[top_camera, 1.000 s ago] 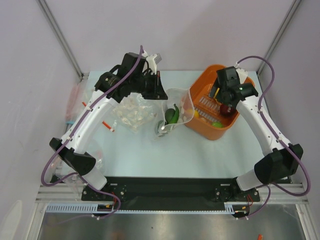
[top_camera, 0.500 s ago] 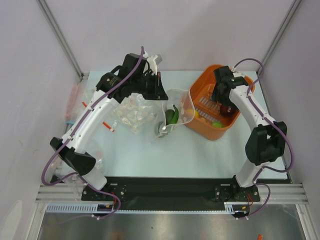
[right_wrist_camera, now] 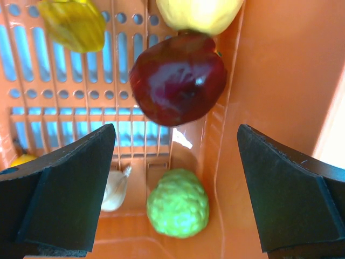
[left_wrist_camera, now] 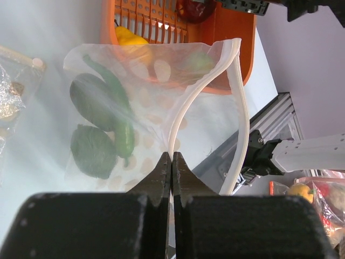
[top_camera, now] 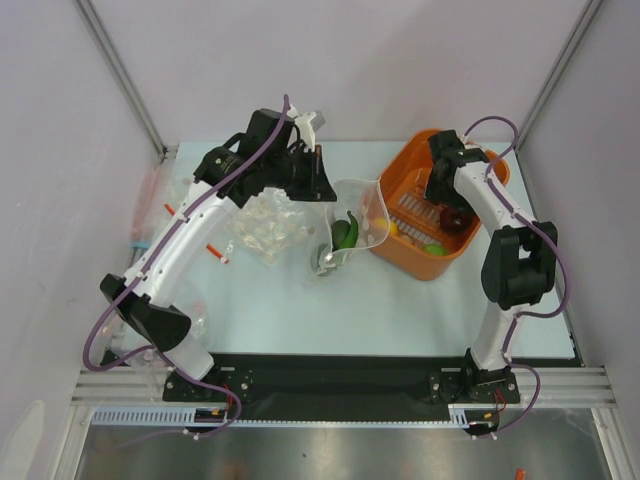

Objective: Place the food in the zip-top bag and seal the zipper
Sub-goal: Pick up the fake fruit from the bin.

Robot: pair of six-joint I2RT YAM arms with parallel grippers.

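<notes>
The zip-top bag [left_wrist_camera: 156,70] is clear with white dots. It hangs above the tabletop [top_camera: 400,310], just beside the orange basket [right_wrist_camera: 269,81]. The left claw [left_wrist_camera: 171,162] is pinched on its zipper [left_wrist_camera: 237,108] edge, and the mouth gapes. Three green pieces lie inside the bag.

The right claw [right_wrist_camera: 175,159] is spread wide above the dark red apple [right_wrist_camera: 178,78] in the basket. Also visible there are one bumpy green fruit [right_wrist_camera: 178,209], three yellow pieces [right_wrist_camera: 73,24] and one white piece [right_wrist_camera: 116,194].
</notes>
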